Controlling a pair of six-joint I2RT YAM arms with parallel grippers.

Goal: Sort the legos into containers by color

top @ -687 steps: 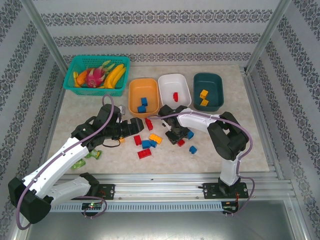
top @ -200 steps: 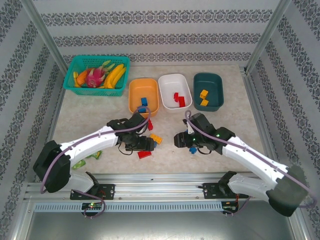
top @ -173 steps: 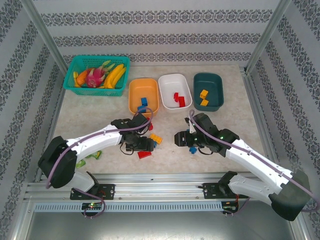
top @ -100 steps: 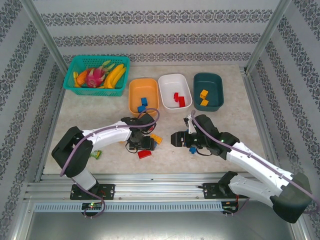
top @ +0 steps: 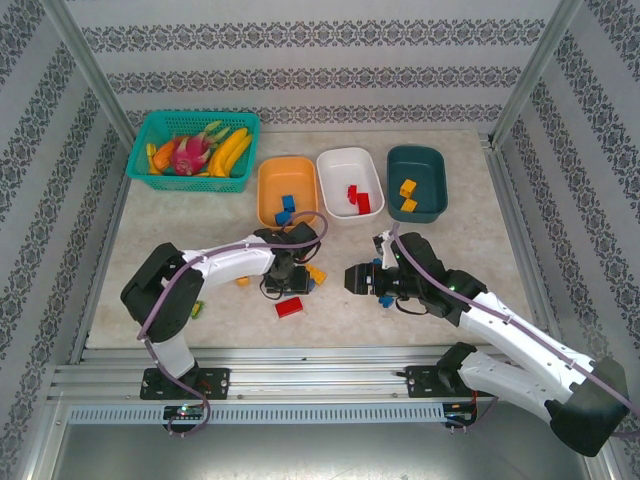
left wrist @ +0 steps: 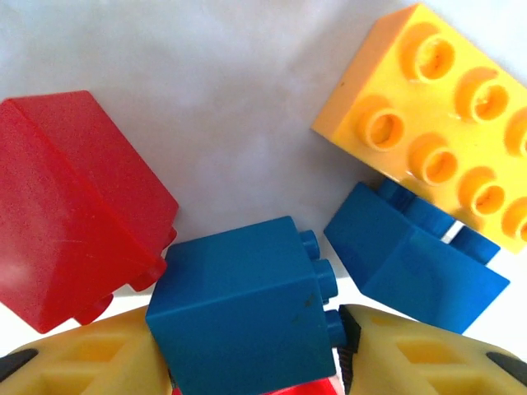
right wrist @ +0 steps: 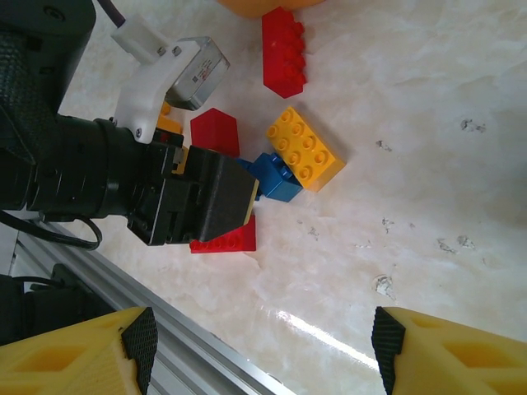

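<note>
Left fingers [left wrist: 82, 362], yellow with dark pads, are closing on the two sides of a blue brick [left wrist: 243, 317] that sits on the table [top: 180, 240], on the near side of the orange tub [top: 262, 195]. A sloped red brick [left wrist: 74, 214], a second blue brick [left wrist: 412, 263] and a yellow brick [left wrist: 445, 140] lie just beside it. The left gripper [top: 288, 285] points down over this cluster. Right fingers [right wrist: 74, 350] stand wide apart with nothing between them; the right gripper [top: 358, 278] hovers near and to the right of the orange tub, facing the cluster. Blue legos [top: 285, 206] lie inside the orange tub, red legos [top: 358, 198] in the white tub [top: 322, 185] just right of it, yellow legos [top: 406, 196] in the dark teal tub [top: 392, 180] farther right. Against the earliest frame, the white tub holds two red legos instead of one, and the right arm has risen from the table.
</note>
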